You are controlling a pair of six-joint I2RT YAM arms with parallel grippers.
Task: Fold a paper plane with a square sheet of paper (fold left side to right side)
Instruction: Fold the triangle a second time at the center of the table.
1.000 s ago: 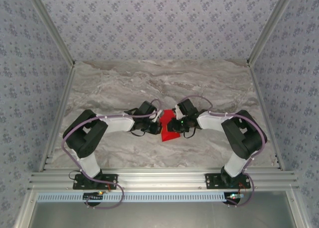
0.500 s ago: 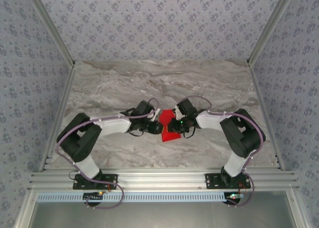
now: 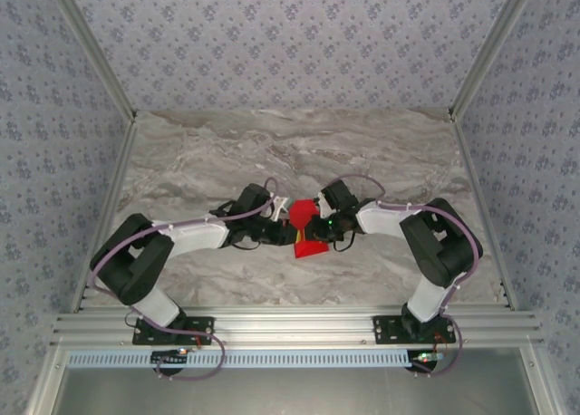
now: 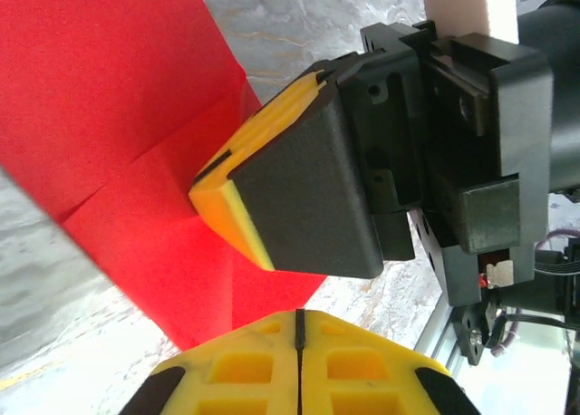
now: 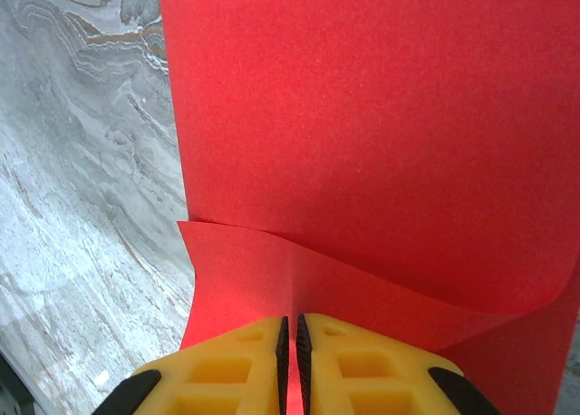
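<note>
**Red standing out against grey marble**

The square sheet of paper (image 5: pixel 362 116) is showing plain bright red, with no markings. The surface (image 3: pixel 227 152) is running in grey and white marbling with faint brown veins. The left tool (image 4: pixel 299 342) and right tool (image 5: pixel 290 342) are showing yellow fingertips in black shells. The arms (image 3: pixel 195 232) are wearing white and black with lilac cables (image 3: pixel 355 177). The walls (image 3: pixel 290 43) are carrying grey-lilac flowered wallpaper.

The left pincer (image 3: pixel 285 227) and right pincer (image 3: pixel 308 226) sit almost nose to nose at the paper (image 3: pixel 308 245), with no gap to slip between. The left arm (image 3: pixel 172 243) and right arm (image 3: pixel 417 229) bar the near side. Beyond them the tabletop (image 3: pixel 236 148) lies open to the back wall (image 3: pixel 290 43).
</note>
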